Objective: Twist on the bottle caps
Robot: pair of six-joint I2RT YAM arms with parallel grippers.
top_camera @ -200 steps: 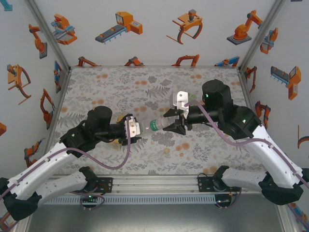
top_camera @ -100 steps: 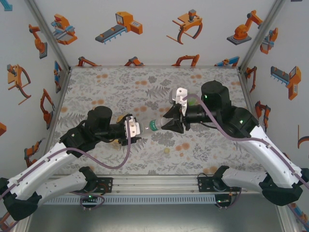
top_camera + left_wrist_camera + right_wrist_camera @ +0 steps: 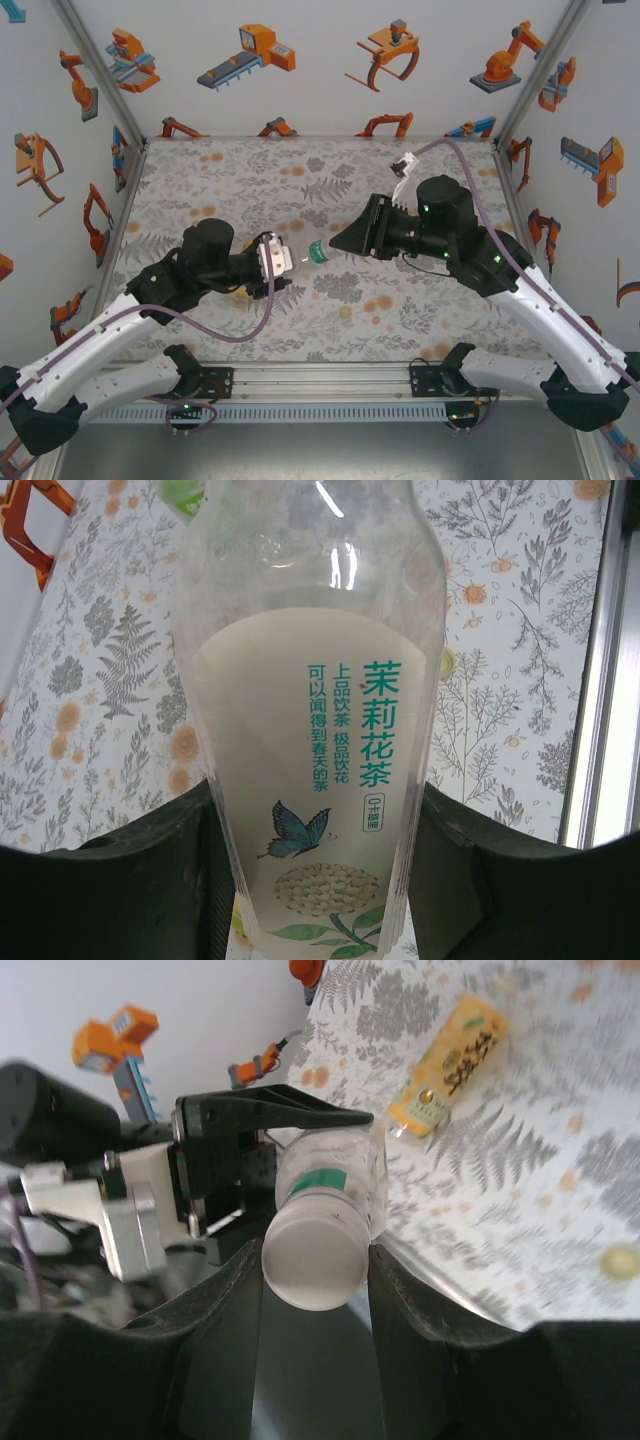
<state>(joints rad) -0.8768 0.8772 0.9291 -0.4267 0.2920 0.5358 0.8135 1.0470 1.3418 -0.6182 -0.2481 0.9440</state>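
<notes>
I see my left end effector (image 3: 283,264) clenched on the clear bottle (image 3: 315,730), its fingers (image 3: 140,880) against both sides of the white-green label. The bottle is held on its side above the worktop (image 3: 250,170), neck pointing toward 3 o'clock in the top view. Through its clear shoulder the floral print shows, and I can make out no liquid. The white cap (image 3: 313,1252) sits on the green-banded neck. My right end effector (image 3: 340,240) grasps that cap, one finger pressed to each side. In the right wrist view the yellow-orange juice bottle (image 3: 445,1065) lies flat on the worktop at 1 o'clock from the cap; I cannot tell what is inside it. The pale yellow cap (image 3: 345,311) lies loose at 5 o'clock from the neck.
</notes>
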